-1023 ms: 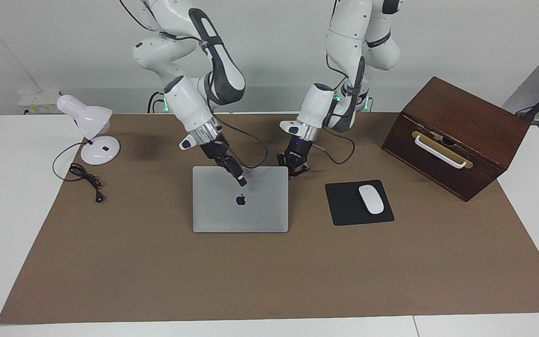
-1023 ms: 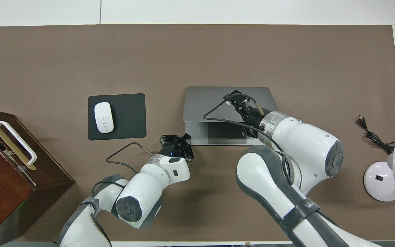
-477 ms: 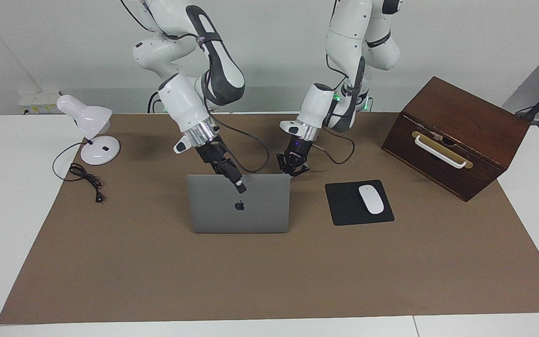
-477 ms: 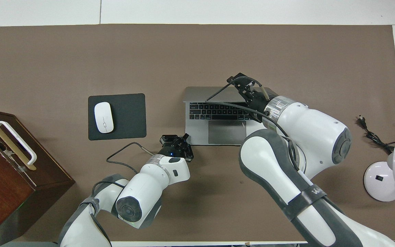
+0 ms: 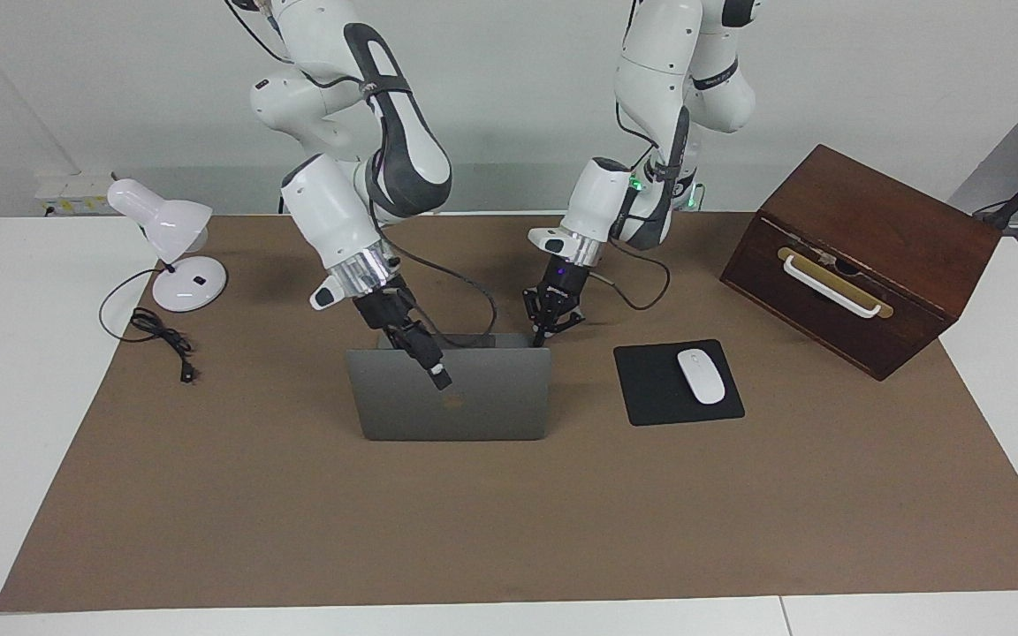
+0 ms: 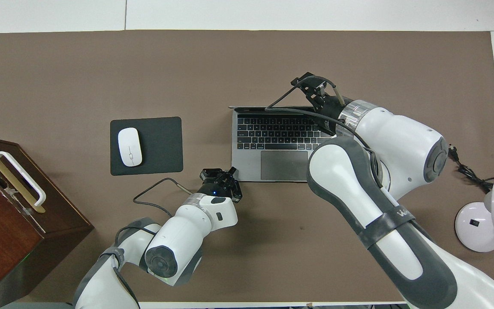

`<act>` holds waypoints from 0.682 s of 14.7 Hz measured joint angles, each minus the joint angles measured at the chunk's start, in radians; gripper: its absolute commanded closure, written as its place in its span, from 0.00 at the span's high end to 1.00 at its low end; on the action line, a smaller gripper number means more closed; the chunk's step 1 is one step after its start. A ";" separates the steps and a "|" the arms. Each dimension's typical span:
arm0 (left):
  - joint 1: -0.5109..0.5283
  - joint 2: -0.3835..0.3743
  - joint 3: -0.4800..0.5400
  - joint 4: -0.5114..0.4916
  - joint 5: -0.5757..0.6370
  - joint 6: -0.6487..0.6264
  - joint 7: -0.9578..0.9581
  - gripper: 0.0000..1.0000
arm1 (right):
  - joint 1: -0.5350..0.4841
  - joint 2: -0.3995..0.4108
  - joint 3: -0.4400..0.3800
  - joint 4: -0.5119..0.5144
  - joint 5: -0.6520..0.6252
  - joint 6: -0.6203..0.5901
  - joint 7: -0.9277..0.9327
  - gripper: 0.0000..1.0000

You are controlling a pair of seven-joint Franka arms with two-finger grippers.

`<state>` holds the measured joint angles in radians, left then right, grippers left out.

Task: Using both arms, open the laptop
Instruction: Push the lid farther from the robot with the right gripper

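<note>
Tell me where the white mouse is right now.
The white mouse lies on the black mouse pad, between the laptop and the wooden box, toward the left arm's end.

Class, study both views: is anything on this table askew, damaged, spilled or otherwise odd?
One thing: the brown wooden box at the left arm's end of the table sits askew, turned at an angle but flat on its base. Nothing looks spilled or damaged; the laptop is open.

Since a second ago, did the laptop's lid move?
Yes. The laptop lid has swung up to nearly upright while its base keeps its place beside the mouse pad. The right gripper has moved with it; the left gripper stays by the base corner.
</note>
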<state>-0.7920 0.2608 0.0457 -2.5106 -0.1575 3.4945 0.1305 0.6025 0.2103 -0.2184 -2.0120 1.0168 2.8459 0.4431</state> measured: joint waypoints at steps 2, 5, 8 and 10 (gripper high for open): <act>0.000 0.000 0.000 0.000 0.000 0.000 0.000 0.00 | -0.011 0.018 0.000 0.026 0.000 -0.012 -0.001 1.00; 0.000 0.000 0.000 0.000 0.000 0.000 0.000 0.00 | -0.019 0.044 0.000 0.061 0.000 -0.014 -0.001 1.00; 0.000 0.000 0.000 0.000 0.000 0.000 0.001 0.00 | -0.025 0.065 0.000 0.085 0.000 -0.014 -0.001 1.00; 0.000 0.000 0.000 0.000 0.000 0.000 0.001 0.00 | -0.031 0.077 0.000 0.095 0.000 -0.015 -0.001 1.00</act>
<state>-0.7920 0.2611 0.0457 -2.5106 -0.1573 3.4950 0.1315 0.5713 0.2873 -0.2187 -1.9171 1.0168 2.8314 0.4420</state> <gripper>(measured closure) 0.991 0.000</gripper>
